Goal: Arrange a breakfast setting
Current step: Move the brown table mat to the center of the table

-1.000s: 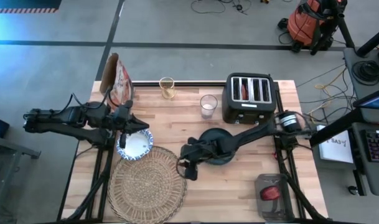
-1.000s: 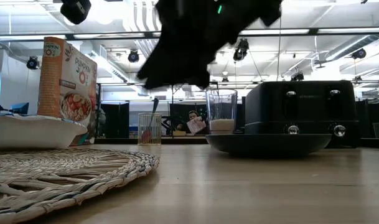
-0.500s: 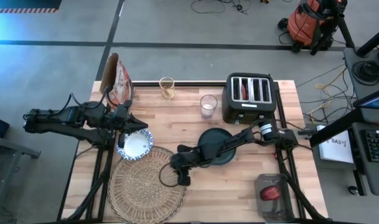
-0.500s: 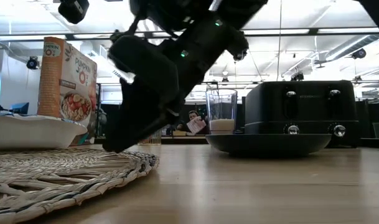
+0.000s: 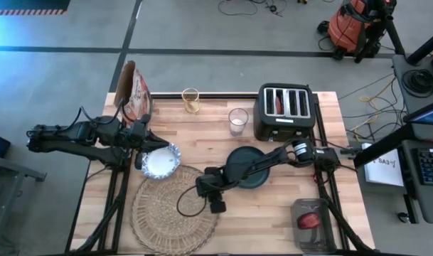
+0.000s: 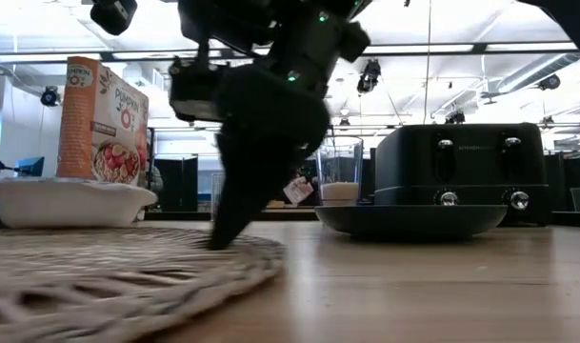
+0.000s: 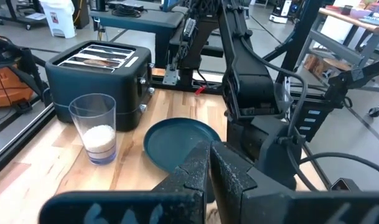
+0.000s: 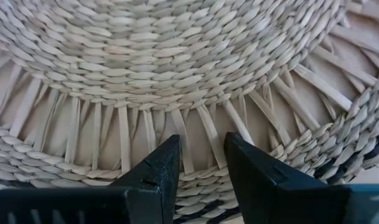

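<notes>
The round woven straw placemat (image 5: pixel 175 210) lies flat at the table's near left and also shows in the low view (image 6: pixel 109 276). My right gripper (image 8: pixel 201 140) is down on the placemat's right rim (image 5: pixel 215 203), fingers a little apart. The blue-and-white bowl (image 5: pixel 161 162) sits at the placemat's far rim, its near side overlapping it. My left gripper (image 7: pixel 208 149) is shut and empty, high above the bowl's far-left side (image 5: pixel 156 144). The dark teal plate (image 5: pixel 246 167) lies flat at mid-table. A clear glass (image 5: pixel 238 121) with white contents stands beyond it. My right gripper has its two fingertips (image 8: pixel 234 146) on the radial straws (image 8: pixel 205 134) just inside the placemat's outer braid, at its right side. A couple of straws stand in the narrow gap between them. The fingers slant down from the table's right. The placemat lies flat on the table.
A black four-slot toaster (image 5: pixel 286 112) stands at the far right. The cereal bag (image 5: pixel 134 89) is at the far left, and a second glass (image 5: pixel 190 99) is at the far edge. A small tray with a red thing (image 5: pixel 310 222) is at the near right.
My right gripper has come down and leftward onto the placemat's right rim. It has then gone toward the table's right edge, sliding the whole placemat that way along the table. The bowl has shifted a little to the right and far side with it.
</notes>
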